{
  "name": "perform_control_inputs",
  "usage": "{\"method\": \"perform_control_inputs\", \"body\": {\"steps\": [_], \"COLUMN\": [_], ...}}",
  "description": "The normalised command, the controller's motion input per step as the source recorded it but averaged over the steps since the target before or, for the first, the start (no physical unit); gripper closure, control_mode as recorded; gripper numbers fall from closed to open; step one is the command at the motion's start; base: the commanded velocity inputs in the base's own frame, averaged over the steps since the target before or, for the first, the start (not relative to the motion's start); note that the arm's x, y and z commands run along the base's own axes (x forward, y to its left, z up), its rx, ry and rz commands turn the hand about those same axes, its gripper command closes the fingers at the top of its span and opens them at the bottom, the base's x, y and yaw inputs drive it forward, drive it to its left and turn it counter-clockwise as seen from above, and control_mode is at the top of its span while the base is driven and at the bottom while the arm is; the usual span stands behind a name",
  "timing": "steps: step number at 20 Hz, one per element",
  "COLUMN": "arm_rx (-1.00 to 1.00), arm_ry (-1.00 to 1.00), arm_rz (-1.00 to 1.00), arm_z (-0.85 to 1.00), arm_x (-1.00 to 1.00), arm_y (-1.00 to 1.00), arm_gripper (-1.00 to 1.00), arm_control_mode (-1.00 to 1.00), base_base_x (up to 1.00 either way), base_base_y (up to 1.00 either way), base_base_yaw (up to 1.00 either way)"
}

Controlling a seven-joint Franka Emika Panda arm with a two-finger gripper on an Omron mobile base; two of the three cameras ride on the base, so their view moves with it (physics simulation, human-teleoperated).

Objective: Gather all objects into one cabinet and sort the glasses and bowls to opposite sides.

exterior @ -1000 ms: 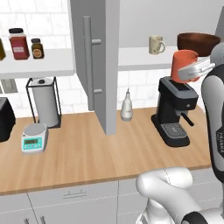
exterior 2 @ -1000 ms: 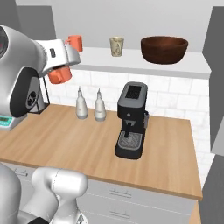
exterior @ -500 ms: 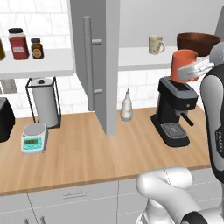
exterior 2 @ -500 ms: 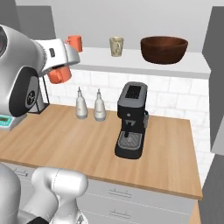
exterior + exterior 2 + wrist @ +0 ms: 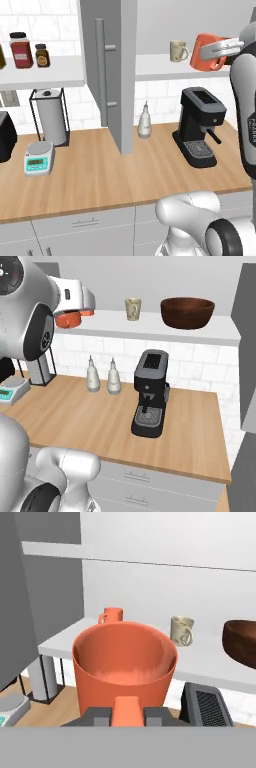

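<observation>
Up goes the orange-red cup [image 5: 204,52]: over the last second the arm has lifted it from in front of the coffee machine [image 5: 200,125] to about the height of the white shelf [image 5: 160,67], while the base views have not shifted. The gripper [image 5: 220,50] is closed on the cup's handle below the rim, its dark grey fingers on either side of it. The hand view looks straight into the cup's mouth.

For the task this reads as the carry stage. 1 object is in hand and level with the open cabinet's shelf. The cream mug [image 5: 177,51] and the dark brown bowl [image 5: 187,312] already stand on that shelf. The mug is nearer the cabinet door [image 5: 112,75] and the bowl is well apart from it, toward the far end. My guess is that the cup belongs beside the mug, away from the bowl.

The cup is a smooth, matte, slightly tapered cylinder with a thin wall and a handle. The mug is cream and glossy with a faint pattern and a loop handle. The bowl is broad and deep, with a wood-like sheen. A second small orange mug [image 5: 112,615] with a handle sits on the shelf toward the door side. The door is flat grey with a long silver bar handle [image 5: 101,72].
</observation>
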Motion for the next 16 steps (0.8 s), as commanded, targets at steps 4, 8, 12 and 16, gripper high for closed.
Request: {"method": "perform_control_inputs", "body": {"steps": [4,8,12,16], "arm_rx": [-0.02,-0.21,-0.01,0.28], "arm_ry": [0.04,0.00,0.03,0.00], "arm_rz": [-0.10,-0.13,-0.01,0.00], "arm_z": [-0.06,-0.58,-0.86,-0.08], "arm_x": [0.44,0.05,0.07,0.28], "arm_y": [0.25,0.22,0.04,-0.18], "arm_gripper": [1.00,1.00,1.00,1.00], "arm_control_mode": [-1.00,-1.00,-1.00,-1.00], "base_base_x": [0.00,0.00,0.00,0.00], "base_base_y": [0.00,0.00,0.00,0.00], "base_base_yaw": [0.00,0.00,0.00,0.00]}}
